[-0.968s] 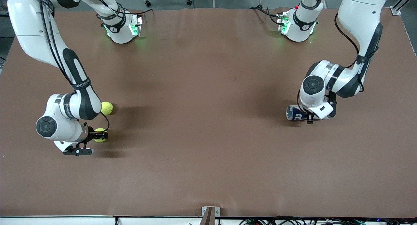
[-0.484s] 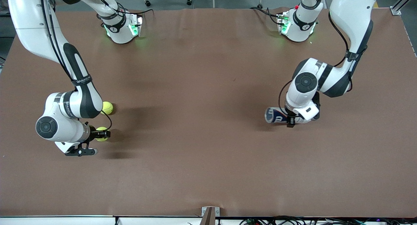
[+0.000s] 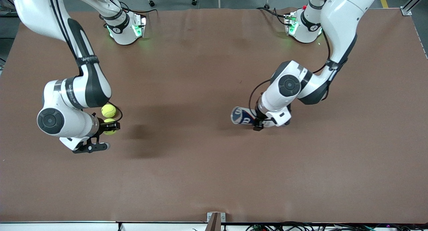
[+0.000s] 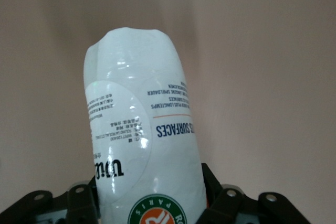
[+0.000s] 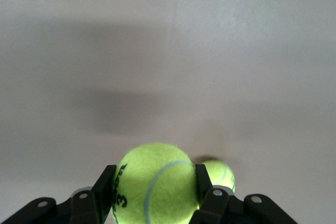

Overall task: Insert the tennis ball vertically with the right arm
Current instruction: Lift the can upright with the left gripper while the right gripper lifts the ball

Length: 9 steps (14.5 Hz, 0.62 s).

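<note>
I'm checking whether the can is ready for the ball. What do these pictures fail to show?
- Can mouth: front view too small; left wrist view shows only its side, lower end cut off.
- Left gripper: partly hidden under its wrist in front view.
- Second ball: partly hidden by the gripper's finger in right wrist view.

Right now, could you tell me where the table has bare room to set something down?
The widest bare stretch lies between the held tennis ball in the right gripper and the can in the left gripper, running down to the table's near edge. It is crowded only around the loose ball at the right arm's end.
</note>
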Available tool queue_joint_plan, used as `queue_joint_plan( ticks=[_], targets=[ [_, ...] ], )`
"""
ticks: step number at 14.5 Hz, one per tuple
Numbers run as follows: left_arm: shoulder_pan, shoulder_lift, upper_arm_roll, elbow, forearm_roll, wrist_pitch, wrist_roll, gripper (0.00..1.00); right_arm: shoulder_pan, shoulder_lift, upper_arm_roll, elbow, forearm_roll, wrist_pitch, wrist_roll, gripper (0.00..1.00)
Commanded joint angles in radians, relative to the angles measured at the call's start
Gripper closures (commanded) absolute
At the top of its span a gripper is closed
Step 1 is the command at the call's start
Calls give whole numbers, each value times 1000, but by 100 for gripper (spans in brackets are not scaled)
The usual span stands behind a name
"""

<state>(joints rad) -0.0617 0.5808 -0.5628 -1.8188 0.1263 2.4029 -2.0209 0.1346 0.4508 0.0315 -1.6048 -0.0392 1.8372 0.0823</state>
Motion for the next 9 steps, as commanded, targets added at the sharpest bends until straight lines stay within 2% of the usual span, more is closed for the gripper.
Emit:
queue_joint_plan(
  ticks=[1,4,6,7,9],
  targets=[
    [0,134,-78,139,-57,8,17,31,80,-85,-2,-27,24,-71,124,55],
    [-53,169,-94,151,-111,175,17,31,195,-119,-2,-26,42,-96,317,56],
    [-79,194,-95,153,-135,266,17,31,235,-119,-2,-24,77,-85,410,56],
    [-82,201,-97,153,-138,297,17,31,243,-116,-2,-17,119,-81,424,56],
    [-70,241,-146,154,-142,358,36,32,244,-113,-4,8,205,-79,427,56]
  ],
)
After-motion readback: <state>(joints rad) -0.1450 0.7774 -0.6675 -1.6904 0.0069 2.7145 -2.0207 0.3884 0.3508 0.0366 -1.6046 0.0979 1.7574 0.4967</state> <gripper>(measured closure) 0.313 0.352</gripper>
